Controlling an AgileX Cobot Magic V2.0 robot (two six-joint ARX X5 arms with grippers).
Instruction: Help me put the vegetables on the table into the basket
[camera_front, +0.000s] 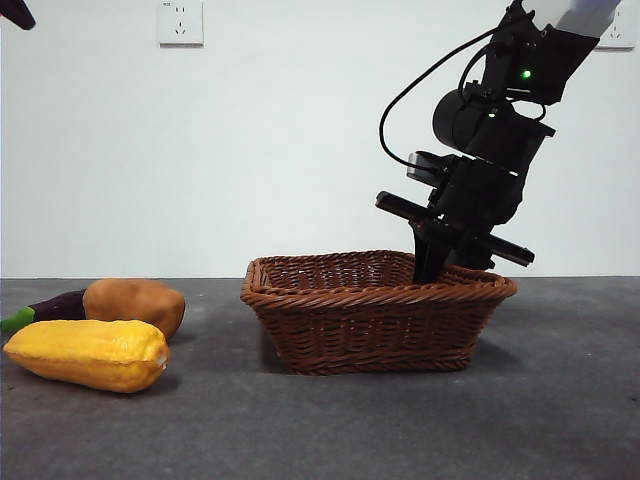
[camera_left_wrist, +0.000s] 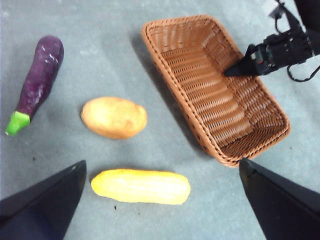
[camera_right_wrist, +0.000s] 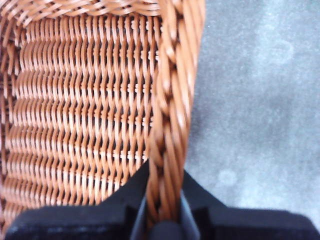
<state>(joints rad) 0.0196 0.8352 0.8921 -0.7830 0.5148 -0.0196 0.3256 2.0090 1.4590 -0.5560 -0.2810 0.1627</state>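
Note:
The brown wicker basket stands right of centre on the table with nothing in it. My right gripper comes down from the upper right and is shut on the basket's rim, one jaw inside and one outside. Left of the basket lie the yellow corn cob, the orange-brown potato and the purple eggplant, apart from each other. My left gripper hangs open high above the corn, the potato and the eggplant, holding nothing.
A white wall with a socket stands behind the table. The left arm shows only as a dark tip at the top left corner of the front view.

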